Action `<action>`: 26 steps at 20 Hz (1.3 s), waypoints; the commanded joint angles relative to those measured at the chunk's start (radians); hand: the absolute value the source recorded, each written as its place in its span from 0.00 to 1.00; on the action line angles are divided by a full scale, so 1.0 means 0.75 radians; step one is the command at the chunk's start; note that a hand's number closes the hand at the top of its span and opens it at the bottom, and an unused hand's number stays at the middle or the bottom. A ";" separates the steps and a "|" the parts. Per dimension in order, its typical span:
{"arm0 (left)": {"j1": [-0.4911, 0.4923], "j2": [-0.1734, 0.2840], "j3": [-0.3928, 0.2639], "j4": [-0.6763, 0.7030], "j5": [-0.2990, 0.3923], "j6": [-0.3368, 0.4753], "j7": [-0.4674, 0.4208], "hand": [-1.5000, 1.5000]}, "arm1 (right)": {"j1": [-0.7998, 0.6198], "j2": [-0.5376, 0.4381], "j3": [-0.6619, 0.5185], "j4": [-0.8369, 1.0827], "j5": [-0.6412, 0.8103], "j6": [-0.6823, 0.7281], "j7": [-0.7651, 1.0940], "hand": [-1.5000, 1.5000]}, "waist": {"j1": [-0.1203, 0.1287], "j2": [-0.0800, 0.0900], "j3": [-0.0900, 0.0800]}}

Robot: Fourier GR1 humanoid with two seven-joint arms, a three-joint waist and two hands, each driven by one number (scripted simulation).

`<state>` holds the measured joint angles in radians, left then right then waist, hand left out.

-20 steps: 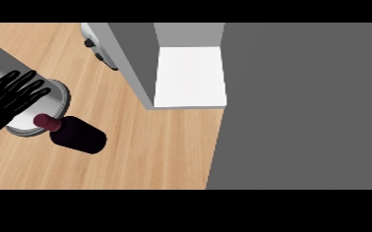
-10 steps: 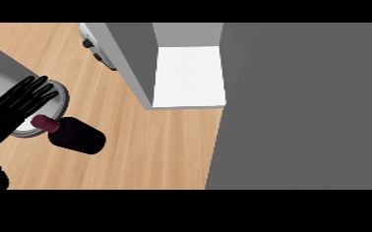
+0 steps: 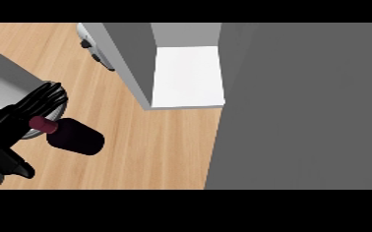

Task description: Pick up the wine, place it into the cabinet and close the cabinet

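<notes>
At the left edge of the head view, beside the wine bottle point(image 3: 75, 134), a black hand point(image 3: 22, 120) is seen; by its place at the left it is taken for the left hand. Its fingers point(image 3: 45, 100) are spread and slightly bent, fanned over a round grey plate point(image 3: 33, 132) of which only part shows, and its thumb point(image 3: 16, 164) is pointed down toward the lower edge, below the bottle's neck. The bottle is not enclosed by the hand: the dark red cap point(image 3: 42, 124) lies in the gap between fingers and thumb, close against the palm, but whether it is touched cannot be told. A grey object point(image 3: 16, 81) is seen above the hand, slanting in from the left edge. The wine bottle stands upright on the wooden counter point(image 3: 160, 147), seen from above with its cap toward the hand and its dark body pointed away from it, to the right. Up and to the right of the bottle, well apart from it, the cabinet point(image 3: 138, 59) is seen with its white interior shelf point(image 3: 187, 76) exposed. A small dark fitting point(image 3: 94, 54) is seen on the cabinet's left side. Right of the bottle, past the counter's edge, a plain grey surface point(image 3: 291, 108) fills the view. The right hand is not shown.
</notes>
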<state>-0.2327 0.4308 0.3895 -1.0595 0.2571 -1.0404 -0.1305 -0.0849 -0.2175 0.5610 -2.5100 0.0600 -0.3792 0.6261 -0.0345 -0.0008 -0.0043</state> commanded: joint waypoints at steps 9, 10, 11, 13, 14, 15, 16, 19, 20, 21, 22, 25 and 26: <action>-0.048 -0.054 -0.120 0.244 -0.380 0.085 -0.488 0.00 | 0.044 -0.089 0.021 -0.187 0.089 -0.021 0.041 0.00 | -0.012 0.005 -0.002; 0.000 -0.031 -0.127 0.243 -0.383 0.059 -0.528 0.00 | 0.104 -0.103 -0.002 -0.247 0.031 -0.018 -0.006 0.00 | -0.013 0.003 0.000; -0.037 -0.019 -0.145 0.272 -0.396 0.062 -0.542 0.00 | 0.105 -0.094 0.039 -0.219 0.069 -0.030 -0.008 0.00 | -0.012 0.003 0.000; -0.017 0.036 -0.147 0.340 -0.399 0.024 -0.626 0.00 | 0.064 -0.079 0.027 -0.179 0.047 -0.040 -0.031 0.00 | -0.020 0.007 -0.003; -0.021 -0.004 -0.188 0.332 -0.427 0.065 -0.638 0.00 | 0.064 -0.086 0.049 -0.182 0.075 -0.042 -0.028 0.00 | -0.014 0.003 -0.002; -0.086 0.000 -0.193 0.424 -0.419 0.065 -0.601 0.00 | 0.059 -0.072 0.063 -0.139 0.062 -0.041 -0.076 0.00 | -0.026 0.008 -0.002; -0.081 0.021 -0.196 0.416 -0.382 0.011 -0.577 0.00 | 0.047 -0.119 0.021 -0.210 0.057 -0.034 0.011 0.00 | -0.025 0.003 -0.002; -0.042 -0.023 -0.260 0.468 -0.415 0.038 -0.632 0.00 | 0.063 -0.115 0.041 -0.180 0.040 -0.043 -0.039 0.00 | -0.028 0.005 -0.003; -0.084 0.006 -0.259 0.493 -0.407 0.028 -0.616 0.00 | 0.074 -0.123 0.064 -0.201 0.053 -0.044 -0.041 0.00 | -0.032 0.003 -0.003; -0.066 -0.002 -0.279 0.483 -0.384 -0.025 -0.617 0.00 | 0.044 -0.097 0.048 -0.140 0.055 -0.066 -0.051 0.00 | -0.012 0.002 -0.002; -0.072 0.017 -0.272 0.514 -0.383 -0.004 -0.623 0.00 | 0.039 -0.120 0.060 -0.212 0.062 -0.061 -0.020 0.00 | -0.036 0.001 -0.005; -0.089 0.016 -0.322 0.547 -0.401 -0.006 -0.667 0.00 | 0.028 -0.124 0.031 -0.152 0.029 -0.061 -0.044 0.00 | -0.024 0.007 -0.004; -0.037 0.005 -0.352 0.490 -0.424 0.029 -0.712 0.00 | 0.057 -0.154 0.021 -0.197 0.050 -0.063 -0.031 0.00 | -0.011 -0.001 -0.002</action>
<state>-0.2872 0.4290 0.1649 -0.7059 -0.0399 -0.8572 -0.4850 -0.0808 -0.2979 0.5799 -2.4997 0.0551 -0.4256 0.5438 -0.0505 0.0013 -0.0063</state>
